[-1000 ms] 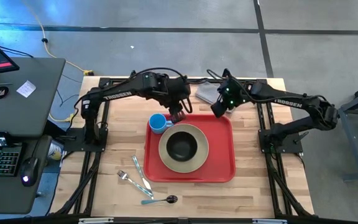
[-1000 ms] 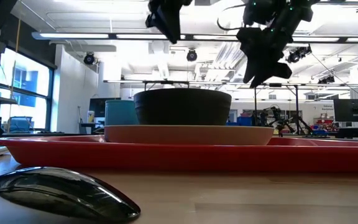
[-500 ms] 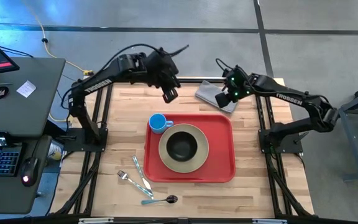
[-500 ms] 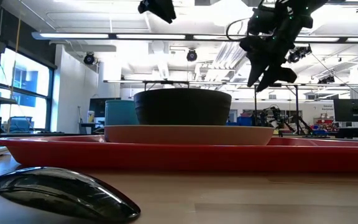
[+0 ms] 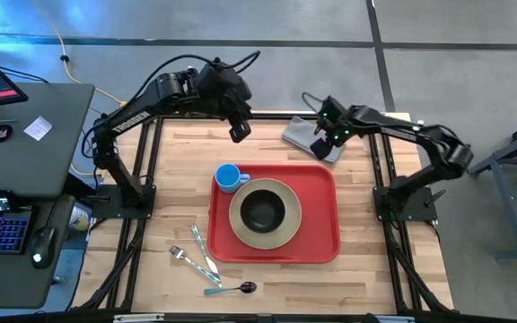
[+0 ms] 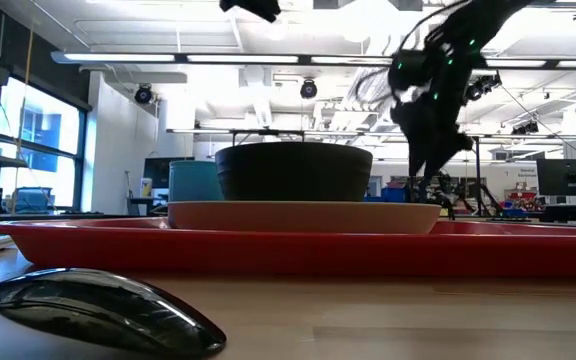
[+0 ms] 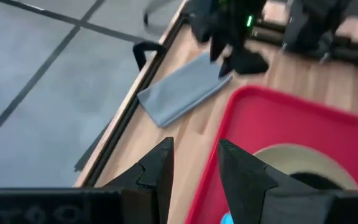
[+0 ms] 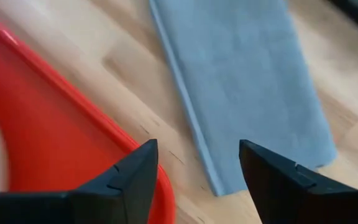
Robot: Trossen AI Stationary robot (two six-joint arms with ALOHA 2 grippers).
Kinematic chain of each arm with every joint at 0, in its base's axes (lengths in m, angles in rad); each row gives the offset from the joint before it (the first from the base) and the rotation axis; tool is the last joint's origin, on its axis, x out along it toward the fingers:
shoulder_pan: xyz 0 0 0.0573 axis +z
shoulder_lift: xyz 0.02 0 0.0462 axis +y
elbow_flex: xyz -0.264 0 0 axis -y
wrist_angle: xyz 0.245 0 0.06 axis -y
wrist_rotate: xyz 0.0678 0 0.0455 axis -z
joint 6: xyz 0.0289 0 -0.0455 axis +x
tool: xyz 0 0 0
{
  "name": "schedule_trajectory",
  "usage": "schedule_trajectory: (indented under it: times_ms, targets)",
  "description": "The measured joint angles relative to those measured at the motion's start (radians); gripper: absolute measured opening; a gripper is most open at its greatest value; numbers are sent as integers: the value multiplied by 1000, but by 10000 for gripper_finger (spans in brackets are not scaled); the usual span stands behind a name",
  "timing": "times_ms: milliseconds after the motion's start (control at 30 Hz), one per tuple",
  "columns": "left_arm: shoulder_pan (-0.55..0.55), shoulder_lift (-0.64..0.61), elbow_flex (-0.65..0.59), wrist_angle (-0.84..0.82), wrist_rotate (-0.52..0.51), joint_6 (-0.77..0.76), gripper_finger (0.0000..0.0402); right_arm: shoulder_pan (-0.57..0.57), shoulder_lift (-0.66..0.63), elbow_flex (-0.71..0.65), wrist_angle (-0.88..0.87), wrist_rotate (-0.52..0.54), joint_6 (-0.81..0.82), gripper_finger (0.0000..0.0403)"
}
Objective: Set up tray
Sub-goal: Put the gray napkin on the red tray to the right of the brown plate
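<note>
The red tray lies mid-table and carries a beige plate, a black bowl on that plate, and a blue cup in its far left corner. A folded grey cloth lies flat on the wood beyond the tray's far right corner. My right gripper hovers open just above the cloth's edge nearest the tray, fingers pointing steeply down. My left gripper is open and empty, raised high above the table's far side.
A fork, a knife and a spoon lie on the wood near the tray's near left corner. Bare wood shows left and right of the tray. A desk with a keyboard stands off the table's left.
My left gripper has risen from beside the blue cup and drawn back toward the table's far edge. My right gripper has swung from above the tray's far right corner toward the far edge and sunk over the grey cloth. The tray's things have stayed put.
</note>
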Motion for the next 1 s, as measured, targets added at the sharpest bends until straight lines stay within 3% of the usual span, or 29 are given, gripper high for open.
schedule_trajectory:
  times_ms: [233,400,800,1000]
  targets:
    - [-13,-29,-1,121,101,-202,156,0,159,0,-3,43,-148,207]
    - [-26,-48,1,163,180,-265,156,-3,240,0,-7,57,-231,210]
    - [-101,-40,-1,114,167,-322,156,-2,336,5,2,134,-324,201]
    - [-140,-41,0,109,126,-345,156,-13,341,2,54,147,-324,171]
